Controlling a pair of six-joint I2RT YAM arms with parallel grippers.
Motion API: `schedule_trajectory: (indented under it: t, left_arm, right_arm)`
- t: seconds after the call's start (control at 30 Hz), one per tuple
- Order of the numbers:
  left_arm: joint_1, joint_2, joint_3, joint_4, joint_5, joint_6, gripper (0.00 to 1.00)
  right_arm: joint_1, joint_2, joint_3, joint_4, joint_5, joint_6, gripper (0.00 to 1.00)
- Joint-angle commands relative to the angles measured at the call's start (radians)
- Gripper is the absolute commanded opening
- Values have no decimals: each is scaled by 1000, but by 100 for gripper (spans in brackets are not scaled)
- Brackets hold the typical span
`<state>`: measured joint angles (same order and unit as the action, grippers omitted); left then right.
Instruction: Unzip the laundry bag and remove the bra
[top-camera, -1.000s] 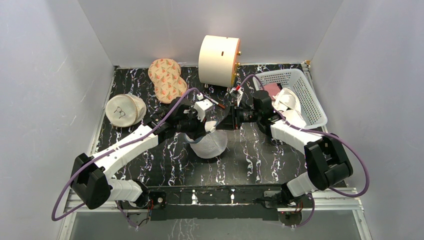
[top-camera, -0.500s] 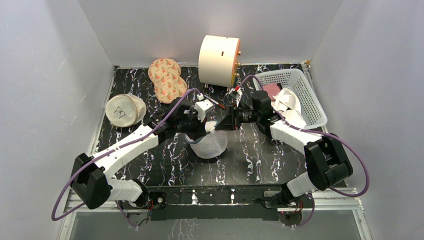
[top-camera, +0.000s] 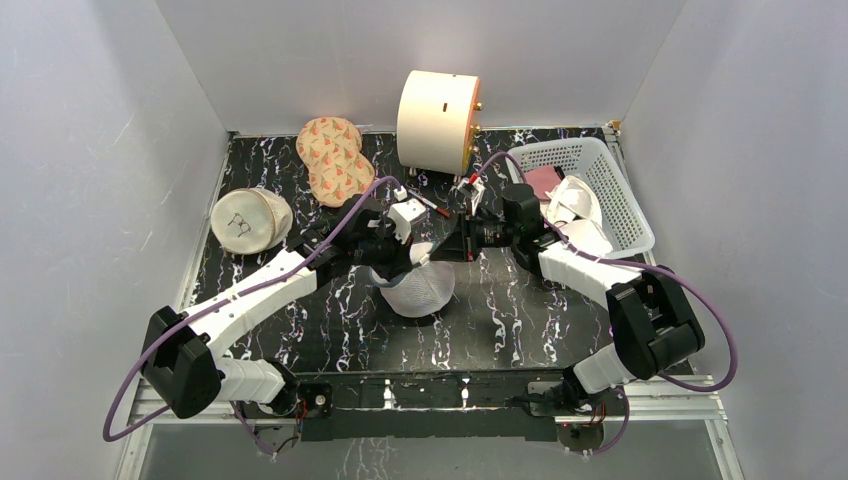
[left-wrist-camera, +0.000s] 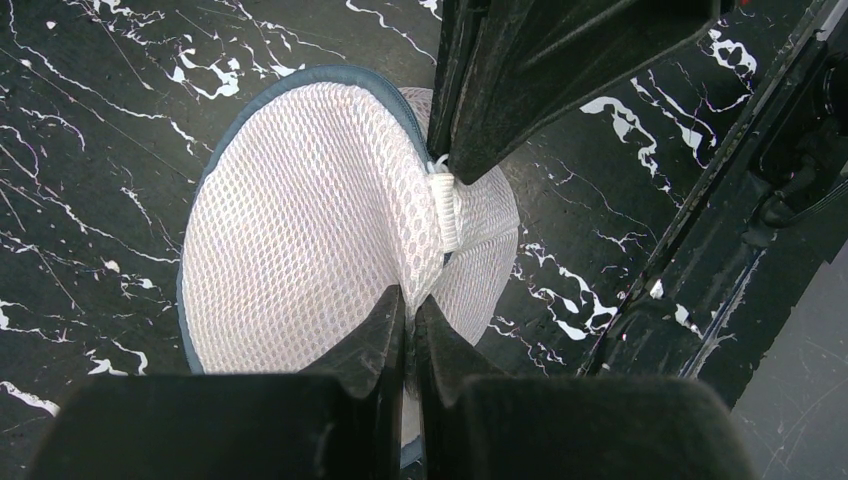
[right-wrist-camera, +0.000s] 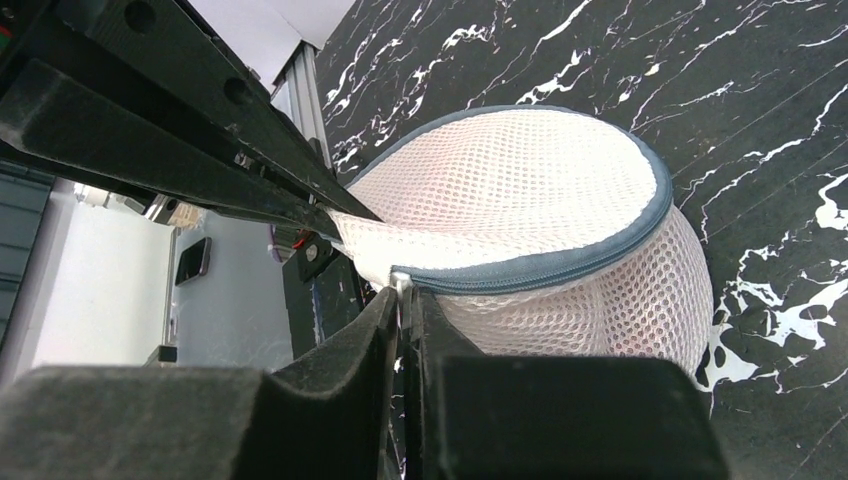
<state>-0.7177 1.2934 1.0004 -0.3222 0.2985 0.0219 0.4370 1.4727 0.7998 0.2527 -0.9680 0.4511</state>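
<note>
The bag (top-camera: 422, 290) lies on the table (top-camera: 520, 310) near its middle, between the two arms, and its zip (right-wrist-camera: 540, 268) looks closed along all the part that shows. The left gripper (left-wrist-camera: 408, 325) has its fingers pressed together on a fold of mesh at the bag's edge. The right gripper (right-wrist-camera: 403, 305) pinches the small white tab (right-wrist-camera: 403, 284) at the end of the zip. The bra is not seen in any view; I judge that it is inside the bag. The risk, I think, is this: the tab is tiny and only the fingertips hold it, so it may slip out when it is dragged along the curved rim. Also, the left gripper holds only soft mesh just beside the tab, so the bag may stretch or turn with the pull and not open, or mesh may catch in the slider. The top view shows only that both grippers meet over the bag, not how they grip. The right wrist view shows the zip line and the tab. The left wrist view shows the pinched fold and a white tab (left-wrist-camera: 447, 205) at the right finger's tip, but no clear zip teeth.
</note>
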Motion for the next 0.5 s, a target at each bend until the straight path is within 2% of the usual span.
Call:
schedule_trajectory:
  t: [0.0, 0.17, 0.2, 0.33, 0.47]
  left_arm:
    - [-11, -17, 9, -14, 16, -7, 0]
    - [-11, -20, 9, -15, 9, -14, 0]
    - [-11, -23, 8, -14, 8, -17, 4]
    - [-11, -35, 8, -15, -4, -39, 30]
    - [-12, -31, 15, -2, 10, -67, 44]
  right_arm:
    - [5, -5, -7, 72, 22, 9, 3]
    - [6, -19, -4, 61, 43, 17, 0]
    - [5, -23, -3, 54, 49, 16, 0]
    - [6, -39, 1, 19, 61, 1, 0]
    - [10, -49, 0, 9, 64, -2, 0]
